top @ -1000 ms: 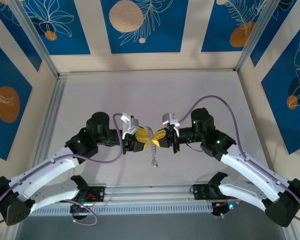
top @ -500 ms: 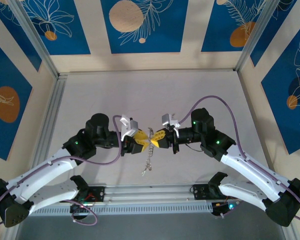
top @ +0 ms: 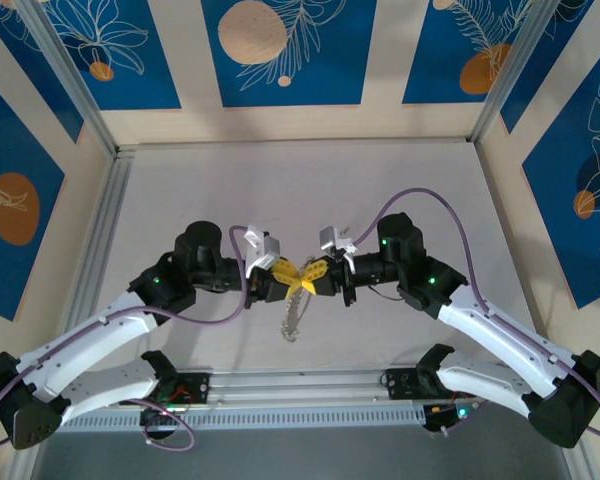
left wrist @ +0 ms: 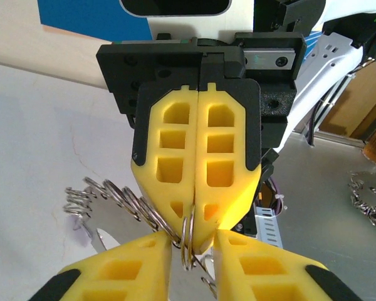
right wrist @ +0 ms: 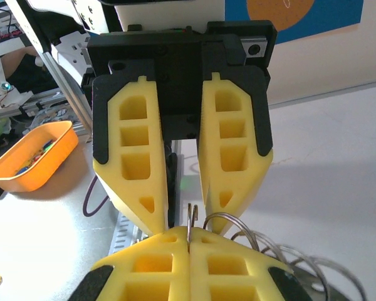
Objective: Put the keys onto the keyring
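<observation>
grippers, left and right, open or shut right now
Left gripper: open, either side of the thin silvery metal keyring.
Right gripper: shut on the keyring.

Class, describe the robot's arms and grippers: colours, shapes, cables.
The left arm and right arm have white links, black joint housings with green lights, and purple cables. The left gripper and right gripper each have two yellow wedge-shaped fingers with rectangular cut-outs.

The top camera sits high above and behind the arm bases, looking down over the tabletop (top: 380,180) toward 12 o'clock. Each wrist camera sits close behind its own claw, left claw (top: 292,279) and right claw (top: 313,274), facing the other. All three views share the meeting tips and the ring (left wrist: 188,248).
</observation>
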Robot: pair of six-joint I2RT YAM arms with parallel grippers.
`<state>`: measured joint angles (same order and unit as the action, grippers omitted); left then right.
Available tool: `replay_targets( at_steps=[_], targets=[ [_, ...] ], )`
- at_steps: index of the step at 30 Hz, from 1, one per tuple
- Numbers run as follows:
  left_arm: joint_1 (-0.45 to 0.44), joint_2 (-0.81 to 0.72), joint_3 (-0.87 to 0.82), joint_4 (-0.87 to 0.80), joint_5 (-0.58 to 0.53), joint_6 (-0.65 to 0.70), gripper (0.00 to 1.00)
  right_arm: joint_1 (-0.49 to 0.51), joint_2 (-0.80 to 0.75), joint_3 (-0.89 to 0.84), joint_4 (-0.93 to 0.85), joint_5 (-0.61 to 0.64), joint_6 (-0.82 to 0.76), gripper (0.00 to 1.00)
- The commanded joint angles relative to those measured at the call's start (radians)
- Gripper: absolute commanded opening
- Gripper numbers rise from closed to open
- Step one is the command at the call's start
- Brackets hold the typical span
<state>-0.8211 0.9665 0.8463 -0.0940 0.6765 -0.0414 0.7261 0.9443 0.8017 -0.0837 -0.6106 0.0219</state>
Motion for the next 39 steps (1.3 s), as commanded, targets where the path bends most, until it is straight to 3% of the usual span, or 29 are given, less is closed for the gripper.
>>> replay_targets(
  at_steps=[1,3,5,14,19,22,26,27,32,33,37,39],
  targets=[
    [-0.010,0.016,0.037,0.015,0.038,0.024,0.21,0.014,-0.001,0.034,0.004,-0.040,-0.028,0.00],
    [-0.010,0.017,0.038,0.019,0.043,0.024,0.15,0.016,-0.002,0.032,0.005,-0.049,-0.042,0.00],
    [-0.010,0.018,0.039,0.024,0.048,0.020,0.01,0.024,-0.005,0.026,0.005,-0.052,-0.062,0.00],
    [-0.009,-0.007,0.015,0.042,0.056,0.018,0.00,0.046,-0.032,-0.004,0.019,-0.026,-0.093,0.00],
    [-0.006,-0.037,0.002,0.042,0.003,0.028,0.00,0.047,-0.047,-0.012,0.022,0.000,-0.081,0.08],
    [-0.003,-0.041,0.002,0.041,-0.004,0.025,0.00,0.049,-0.056,-0.026,0.035,0.004,-0.077,0.01],
    [-0.005,-0.036,0.014,-0.003,-0.028,0.032,0.00,0.050,-0.066,-0.030,0.036,0.037,-0.075,0.00],
    [-0.004,-0.037,0.021,-0.025,-0.038,0.042,0.01,0.050,-0.068,-0.031,0.037,0.045,-0.073,0.00],
    [-0.007,-0.079,0.047,-0.135,-0.136,0.109,0.45,0.050,-0.075,-0.029,0.022,0.072,-0.077,0.00],
    [-0.008,-0.091,0.049,-0.147,-0.153,0.117,0.50,0.050,-0.075,-0.028,0.021,0.076,-0.079,0.00],
    [-0.008,-0.141,0.053,-0.174,-0.203,0.137,0.52,0.053,-0.070,-0.018,0.003,0.096,-0.085,0.00],
    [-0.007,-0.142,0.065,-0.183,-0.189,0.141,0.47,0.059,-0.074,-0.019,0.003,0.099,-0.089,0.00]
  ],
)
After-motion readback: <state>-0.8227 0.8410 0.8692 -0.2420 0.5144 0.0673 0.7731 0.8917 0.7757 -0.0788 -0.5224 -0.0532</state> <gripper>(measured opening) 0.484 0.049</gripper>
